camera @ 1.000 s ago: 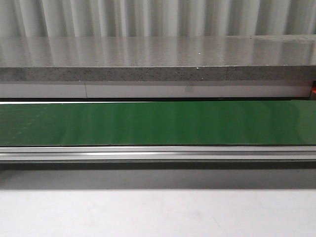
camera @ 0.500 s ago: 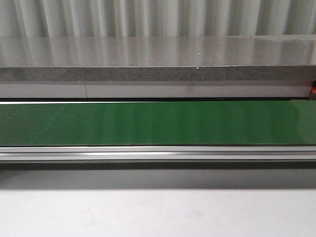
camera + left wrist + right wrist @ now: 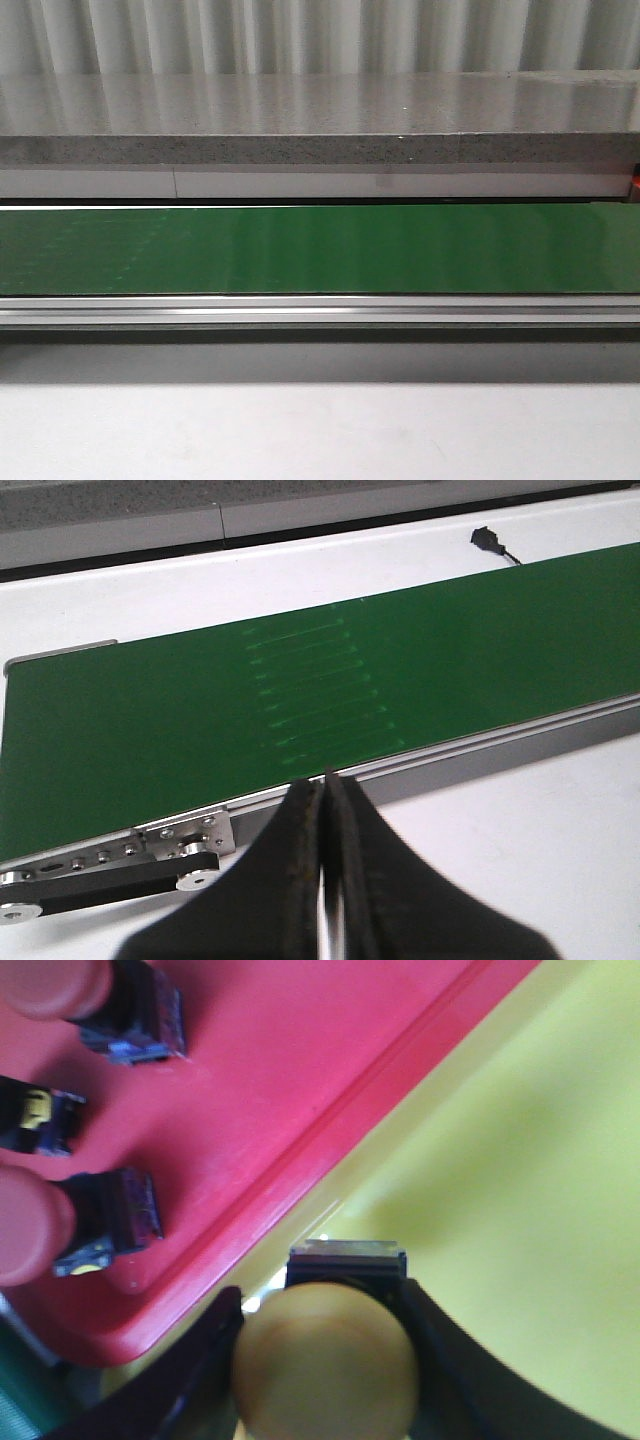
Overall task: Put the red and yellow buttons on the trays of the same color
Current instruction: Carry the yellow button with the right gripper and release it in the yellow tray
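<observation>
In the right wrist view my right gripper (image 3: 325, 1360) is shut on a yellow button (image 3: 326, 1360) with a black base, held over the yellow tray (image 3: 520, 1160) close to its edge. Beside it lies the red tray (image 3: 300, 1090), holding red buttons (image 3: 35, 1225) with black bases; another red button (image 3: 50, 985) lies farther along, and a black base with a yellow mark (image 3: 35, 1120) sits between them. In the left wrist view my left gripper (image 3: 325, 790) is shut with nothing in it, hanging above the white table near the green belt (image 3: 300, 700). Neither gripper shows in the front view.
The green conveyor belt (image 3: 320, 250) runs across the front view with an aluminium rail (image 3: 320, 310) along its near side and a grey stone ledge (image 3: 320, 120) behind. A black plug and cable (image 3: 490, 540) lie on the white table beyond the belt.
</observation>
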`<action>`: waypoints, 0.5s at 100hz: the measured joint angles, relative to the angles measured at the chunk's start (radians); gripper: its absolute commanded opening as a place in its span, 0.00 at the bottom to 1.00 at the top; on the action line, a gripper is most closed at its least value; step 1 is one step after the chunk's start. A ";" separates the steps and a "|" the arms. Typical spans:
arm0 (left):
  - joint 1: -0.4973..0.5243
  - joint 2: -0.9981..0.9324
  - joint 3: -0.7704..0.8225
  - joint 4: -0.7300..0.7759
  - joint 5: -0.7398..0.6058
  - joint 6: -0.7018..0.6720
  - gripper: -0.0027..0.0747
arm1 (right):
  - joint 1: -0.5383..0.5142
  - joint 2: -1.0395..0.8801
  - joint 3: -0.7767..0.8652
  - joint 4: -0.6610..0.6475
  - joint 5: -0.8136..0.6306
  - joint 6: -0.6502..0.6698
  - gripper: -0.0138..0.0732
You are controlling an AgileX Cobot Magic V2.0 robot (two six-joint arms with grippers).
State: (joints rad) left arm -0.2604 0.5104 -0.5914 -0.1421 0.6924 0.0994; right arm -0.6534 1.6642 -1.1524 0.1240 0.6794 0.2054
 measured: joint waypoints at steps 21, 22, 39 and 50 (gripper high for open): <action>0.000 0.000 0.000 0.000 0.000 0.000 0.01 | 0.000 0.100 0.000 0.010 -0.018 0.000 0.33; 0.000 0.000 0.000 0.000 0.000 0.000 0.01 | 0.000 0.104 0.000 0.010 -0.018 0.000 0.35; 0.000 0.000 0.000 0.000 0.000 0.000 0.01 | 0.000 0.112 0.000 0.014 -0.022 0.000 0.73; 0.000 0.000 0.000 0.000 0.000 0.000 0.01 | 0.000 0.114 0.000 0.014 -0.022 0.003 0.78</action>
State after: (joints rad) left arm -0.2604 0.5104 -0.5914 -0.1421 0.6924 0.0994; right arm -0.6534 1.7785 -1.1524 0.1385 0.6573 0.2080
